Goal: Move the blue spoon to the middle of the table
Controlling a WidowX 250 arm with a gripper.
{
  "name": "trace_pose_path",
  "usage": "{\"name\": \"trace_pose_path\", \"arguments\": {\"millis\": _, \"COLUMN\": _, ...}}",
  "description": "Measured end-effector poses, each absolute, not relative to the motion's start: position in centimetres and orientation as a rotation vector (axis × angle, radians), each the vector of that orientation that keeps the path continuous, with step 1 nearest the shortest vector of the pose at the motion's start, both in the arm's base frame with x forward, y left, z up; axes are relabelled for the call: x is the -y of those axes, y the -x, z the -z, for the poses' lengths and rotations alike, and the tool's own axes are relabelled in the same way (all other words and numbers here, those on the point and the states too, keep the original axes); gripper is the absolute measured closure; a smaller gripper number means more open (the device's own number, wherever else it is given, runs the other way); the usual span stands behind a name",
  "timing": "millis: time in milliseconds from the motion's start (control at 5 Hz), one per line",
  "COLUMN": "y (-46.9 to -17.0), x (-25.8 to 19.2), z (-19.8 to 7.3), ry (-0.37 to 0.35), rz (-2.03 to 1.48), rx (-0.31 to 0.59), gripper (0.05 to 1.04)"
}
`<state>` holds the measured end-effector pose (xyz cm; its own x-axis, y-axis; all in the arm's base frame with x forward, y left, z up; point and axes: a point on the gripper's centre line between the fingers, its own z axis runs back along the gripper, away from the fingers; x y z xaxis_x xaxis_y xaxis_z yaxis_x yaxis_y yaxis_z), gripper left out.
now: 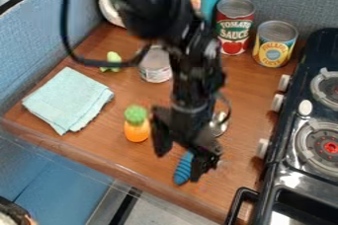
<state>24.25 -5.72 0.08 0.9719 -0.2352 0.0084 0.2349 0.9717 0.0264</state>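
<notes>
On the counter (105, 145), one spoon (184, 169) lies beneath one widely spread, seemingly empty gripper (183, 162).

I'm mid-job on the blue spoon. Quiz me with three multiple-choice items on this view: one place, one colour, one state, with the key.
1. Where is the spoon's blue handle?
A) on the stove
B) towards the near edge of the counter
C) on the folded cloth

2. What colour is the top of the orange toy?
A) purple
B) white
C) green

3. How do the fingers of the pincer stand?
A) spread apart
B) pressed together
C) crossed over each other

Key:
1 B: the handle lies on the wood, close to the counter's near edge.
2 C: a green tuft caps the orange body.
3 A: wood shows in the gap between the two black fingers.
</notes>
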Motion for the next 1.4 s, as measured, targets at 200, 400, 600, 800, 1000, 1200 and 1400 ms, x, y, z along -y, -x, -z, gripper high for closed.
{"name": "trace_pose_path", "arguments": {"millis": 200, "y": -23.9, "x": 6.7, "z": 2.1, "ry": -0.019, "rz": 0.237, "rx": -0.014, "gripper": 0.084}}
{"name": "trace_pose_path", "arguments": {"millis": 400, "y": -24.5, "x": 7.0, "z": 2.5, "ry": -0.006, "rz": 0.202, "rx": 0.004, "gripper": 0.140}}
{"name": "trace_pose_path", "arguments": {"millis": 600, "y": -25.2, "x": 7.2, "z": 2.2, "ry": 0.003, "rz": 0.200, "rx": 0.029, "gripper": 0.426}}
{"name": "trace_pose_path", "arguments": {"millis": 800, "y": -25.4, "x": 6.8, "z": 1.2, "ry": 0.007, "rz": 0.192, "rx": 0.041, "gripper": 0.680}}
{"name": "trace_pose_path", "arguments": {"millis": 1000, "y": -26.0, "x": 6.1, "z": -0.5, "ry": 0.010, "rz": 0.191, "rx": 0.082, "gripper": 0.693}}
{"name": "trace_pose_path", "arguments": {"millis": 1200, "y": -27.0, "x": 5.1, "z": -2.3, "ry": 0.028, "rz": 0.152, "rx": 0.122, "gripper": 0.693}}
{"name": "trace_pose_path", "arguments": {"millis": 1400, "y": -27.8, "x": 3.5, "z": -4.8, "ry": 0.053, "rz": 0.126, "rx": 0.173, "gripper": 0.693}}
